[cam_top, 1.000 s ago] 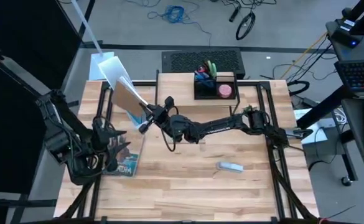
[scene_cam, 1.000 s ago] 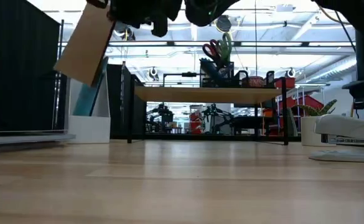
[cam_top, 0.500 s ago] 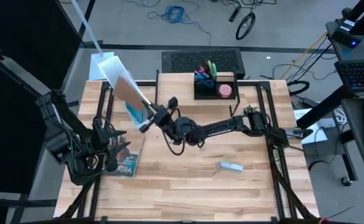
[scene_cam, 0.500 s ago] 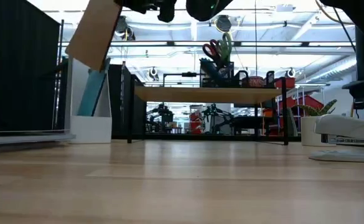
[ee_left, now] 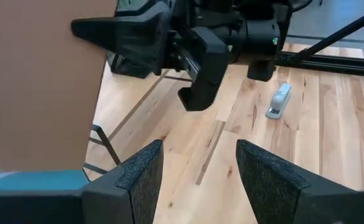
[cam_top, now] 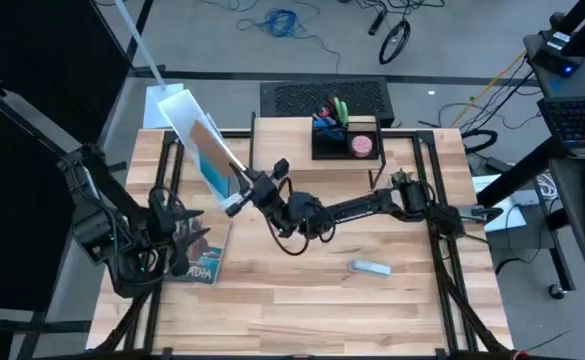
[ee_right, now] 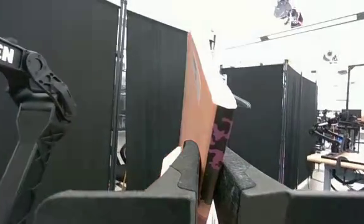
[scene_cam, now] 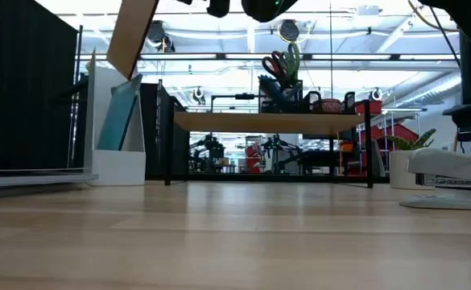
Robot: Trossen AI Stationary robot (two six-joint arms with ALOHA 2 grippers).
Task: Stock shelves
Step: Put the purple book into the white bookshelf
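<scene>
1. My right gripper [cam_top: 240, 190] reaches across to the table's left rear, fingers clamped on a thin brown cardboard-backed book [scene_cam: 133, 34], held tilted in the air.
2. The book's lower corner hangs over the open top of the tall white magazine file box [scene_cam: 116, 165], where a teal folder [scene_cam: 119, 113] already leans.
3. The low light-wood desk riser on thin black legs [scene_cam: 271, 122] stands at the back centre; a small black organizer tray [cam_top: 345, 145] holding scissors and pens sits on top.
4. My left gripper [ee_left: 194, 171] waits at the left edge above a magazine [cam_top: 194, 262], fingers spread apart, empty.
5. A grey stapler [cam_top: 370, 267] lies on the wood table [cam_top: 312, 300], right of centre.
</scene>
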